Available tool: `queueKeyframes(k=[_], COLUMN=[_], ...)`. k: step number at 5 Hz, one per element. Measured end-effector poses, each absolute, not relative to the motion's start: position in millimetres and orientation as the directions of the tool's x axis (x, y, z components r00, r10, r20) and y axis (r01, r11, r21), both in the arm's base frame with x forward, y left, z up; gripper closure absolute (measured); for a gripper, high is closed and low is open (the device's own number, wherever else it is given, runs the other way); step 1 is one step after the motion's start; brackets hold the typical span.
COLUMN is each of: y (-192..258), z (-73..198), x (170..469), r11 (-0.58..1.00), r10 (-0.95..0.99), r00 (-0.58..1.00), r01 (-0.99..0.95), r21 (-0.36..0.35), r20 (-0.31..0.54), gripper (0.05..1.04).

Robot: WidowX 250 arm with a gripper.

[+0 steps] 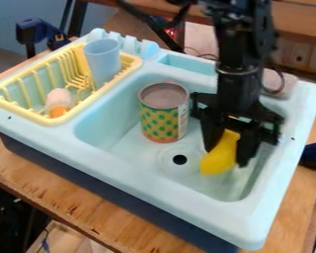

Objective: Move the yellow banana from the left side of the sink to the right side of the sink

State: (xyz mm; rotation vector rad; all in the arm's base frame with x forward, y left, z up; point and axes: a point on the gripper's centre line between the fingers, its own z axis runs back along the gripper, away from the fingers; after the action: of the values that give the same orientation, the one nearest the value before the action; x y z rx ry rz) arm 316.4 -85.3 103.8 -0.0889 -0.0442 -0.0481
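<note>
Right of centre in the frame, the black gripper [226, 157] hangs over the toy sink's basin [98, 127], its arm [240, 54] entering from the top edge. The two fingers point downward and stand partly apart, closed on a yellow object [218, 159] whose narrow upper end lies between them. The object tilts, its broader end toward the lower left; whether that end touches the basin floor cannot be told.

Near the middle of the frame, just left of the gripper, a can [162, 116] stands upright in the basin. Its side bears a green pattern on yellow, with an orange band at the bottom; its top is grey. Below the can and left of the yellow object is the round drain [179, 159], with a dark hole at its centre.

Upper left: a yellow dish rack [60, 120] set into the pale blue sink unit [147, 173]. At its right side a light blue cup [102, 62] stands upright beside the rack's raised yellow bars. Toward its lower left corner lies a small whitish and orange item [58, 101], partly behind the bars.

Lower left: the wooden tabletop [28, 173] beneath the unit, whose lower part is dark blue. A dark blue clamp [32, 30] shows at the upper left, beyond the rack. Upper right, behind the arm, a greyish item [285, 83] rests at the unit's back edge; pale panels [310, 58] with dark round spots are visible farther back.
</note>
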Motion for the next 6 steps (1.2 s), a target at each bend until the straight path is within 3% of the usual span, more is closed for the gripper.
queueKeyframes(k=[1, 2, 3, 4, 6], y=[-85.4, -88.8, -92.5, -92.0, -83.5], z=[96.7, 97.4, 93.6, 100.2, 145.8], x=[319.2, 323.2, 325.0, 326.0, 307.2], r11=[0.990, 0.978, 0.967, 0.965, 0.967], r10=[-0.081, -0.132, -0.174, -0.193, -0.200], r00=[0.996, 0.989, 0.983, 0.979, 0.974], r01=[0.086, 0.142, 0.183, 0.201, 0.213], r21=[-0.110, -0.153, -0.180, -0.171, -0.140], r20=[0.042, 0.072, 0.063, 0.057, 0.106], gripper=[0.450, 0.310, 0.081, 0.077, 0.083])
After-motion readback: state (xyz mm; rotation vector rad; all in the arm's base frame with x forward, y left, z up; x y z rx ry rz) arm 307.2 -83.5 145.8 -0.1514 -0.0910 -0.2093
